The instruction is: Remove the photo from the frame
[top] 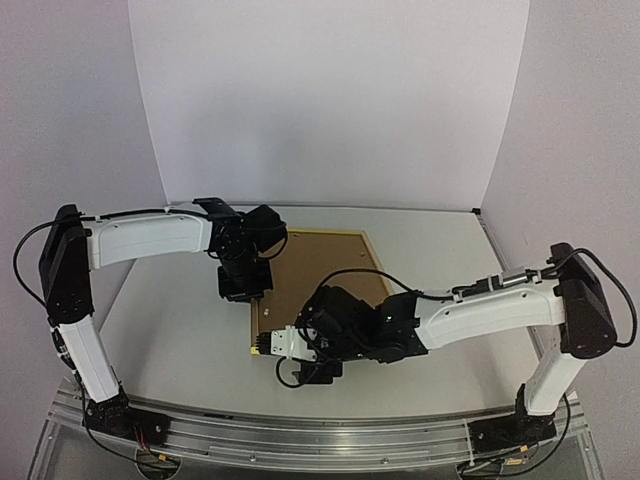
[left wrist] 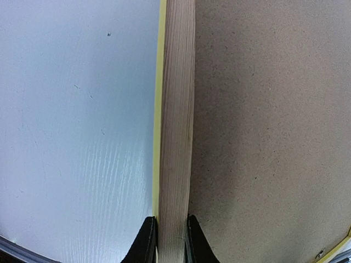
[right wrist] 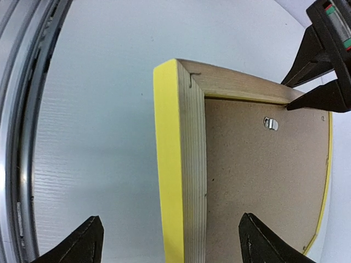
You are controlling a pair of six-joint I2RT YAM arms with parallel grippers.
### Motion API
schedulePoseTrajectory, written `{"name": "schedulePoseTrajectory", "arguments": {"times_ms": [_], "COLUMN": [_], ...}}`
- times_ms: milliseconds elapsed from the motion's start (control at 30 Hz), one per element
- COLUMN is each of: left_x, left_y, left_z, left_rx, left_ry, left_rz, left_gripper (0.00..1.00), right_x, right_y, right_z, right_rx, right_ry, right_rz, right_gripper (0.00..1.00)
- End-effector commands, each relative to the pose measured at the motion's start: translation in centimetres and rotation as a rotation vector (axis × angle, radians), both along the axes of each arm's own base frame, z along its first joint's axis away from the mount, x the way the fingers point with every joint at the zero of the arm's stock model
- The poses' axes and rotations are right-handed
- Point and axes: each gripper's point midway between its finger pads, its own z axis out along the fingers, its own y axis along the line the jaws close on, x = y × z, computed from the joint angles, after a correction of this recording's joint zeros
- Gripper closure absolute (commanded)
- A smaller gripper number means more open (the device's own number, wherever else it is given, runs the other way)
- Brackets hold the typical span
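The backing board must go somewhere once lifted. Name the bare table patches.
Free: the table left of the frame, out to the left arm; also the patch right of the frame, beyond the right arm. Crowded: the frame's near-left corner, where the left jaws pinch one rail and the open right jaws straddle the other.

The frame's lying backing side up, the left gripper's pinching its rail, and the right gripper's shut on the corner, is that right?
Not quite: the right gripper is open, its fingers spread wide either side of the frame, as the right wrist view shows. The backing board does face up, and the left gripper does pinch the rail.
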Motion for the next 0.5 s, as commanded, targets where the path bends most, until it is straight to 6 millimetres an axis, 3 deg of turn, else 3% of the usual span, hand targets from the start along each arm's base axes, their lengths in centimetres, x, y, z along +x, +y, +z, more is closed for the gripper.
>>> {"name": "schedulePoseTrajectory", "arguments": {"times_ms": [0,167,300,400,467], "left_x": [1.2,1.1,1.0,0.9,0.8], "left_y": [-2.1,-2.7,-2.9,-3.2,-3.3], "left_z": [6.0,6.2,6.7,7.2,7.7], "left_rx": [-0.175,-0.204,-0.230,-0.259,-0.280], "left_ry": [-0.117,-0.113,-0.120,-0.125,-0.134], "left_rz": [0.031,0.019,0.014,0.005,-0.002], "left_gripper": [1.00,1.00,1.00,1.00,1.00], "right_x": [3.2,3.8,3.7,3.8,4.0], "right_y": [1.5,1.9,1.9,1.8,1.8], "right_z": [1.7,1.2,0.9,0.9,1.3], "right_rx": [0.018,0.033,0.044,0.048,0.056], "right_ry": [-0.214,-0.373,-0.449,-0.484,-0.522], "right_rz": [-0.065,-0.077,-0.074,-0.082,-0.084], "right_gripper": [0.19,0.26,0.40,0.61,0.81]}}
